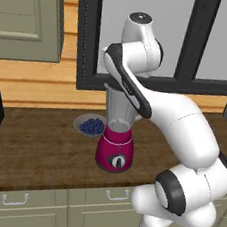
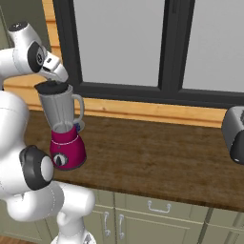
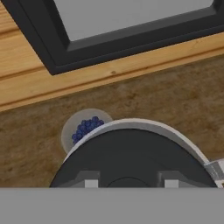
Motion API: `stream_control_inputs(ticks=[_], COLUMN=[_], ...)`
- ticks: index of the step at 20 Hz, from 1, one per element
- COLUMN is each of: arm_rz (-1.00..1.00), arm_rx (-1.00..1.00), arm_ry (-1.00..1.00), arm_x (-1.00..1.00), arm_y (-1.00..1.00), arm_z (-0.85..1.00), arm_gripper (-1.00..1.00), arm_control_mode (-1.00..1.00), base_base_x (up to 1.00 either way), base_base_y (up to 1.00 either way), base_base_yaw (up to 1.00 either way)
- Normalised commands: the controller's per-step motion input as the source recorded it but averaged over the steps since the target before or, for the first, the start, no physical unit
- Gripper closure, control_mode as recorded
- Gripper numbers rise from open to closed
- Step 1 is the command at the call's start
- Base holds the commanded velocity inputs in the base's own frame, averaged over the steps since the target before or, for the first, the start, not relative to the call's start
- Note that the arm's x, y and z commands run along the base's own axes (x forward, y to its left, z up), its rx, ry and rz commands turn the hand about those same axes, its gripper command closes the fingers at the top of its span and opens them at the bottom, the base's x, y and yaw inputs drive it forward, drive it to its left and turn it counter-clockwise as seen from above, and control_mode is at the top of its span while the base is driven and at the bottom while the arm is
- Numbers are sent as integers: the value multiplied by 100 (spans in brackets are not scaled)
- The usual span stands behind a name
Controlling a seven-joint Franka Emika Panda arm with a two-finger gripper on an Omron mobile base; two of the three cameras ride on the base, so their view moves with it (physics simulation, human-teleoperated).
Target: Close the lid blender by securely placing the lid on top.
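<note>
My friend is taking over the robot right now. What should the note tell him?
Gripper: right over the lid; whether its fingers clamp it cannot be told.
Blender: upright on the wooden counter, bowl of blueberries just behind it.
Done: lid is at the jar's rim, as the right base view shows.
Left: check the lid sits flat, open the fingers, lift away.

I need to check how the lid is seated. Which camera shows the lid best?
The hand view: the lid looms large and dark, with the jar's pale rim arcing around its far edge. The right base view shows it small, side-on atop the blender. In the left base view the arm covers the jar top.
</note>
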Motion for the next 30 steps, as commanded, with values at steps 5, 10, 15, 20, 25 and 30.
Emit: stream_control_inputs(ticks=[5,10,15,20,25,30], arm_rz=[0,0,0,0,0,-2], arm_rx=[0,0,0,0,0,0], arm_ry=[0,-1,-4,-6,-4,-12], arm_x=[17,15,1,0,0,-26], arm_y=[0,0,0,0,0,-5], arm_z=[-2,-3,-9,-11,-9,-4], arm_gripper=[100,100,100,100,100,100], arm_control_mode=[-100,-100,-100,-100,-100,-100], base_base_x=[0,0,0,0,0,0], base_base_y=[0,0,0,0,0,0], base_base_yaw=[0,0,0,0,0,0])
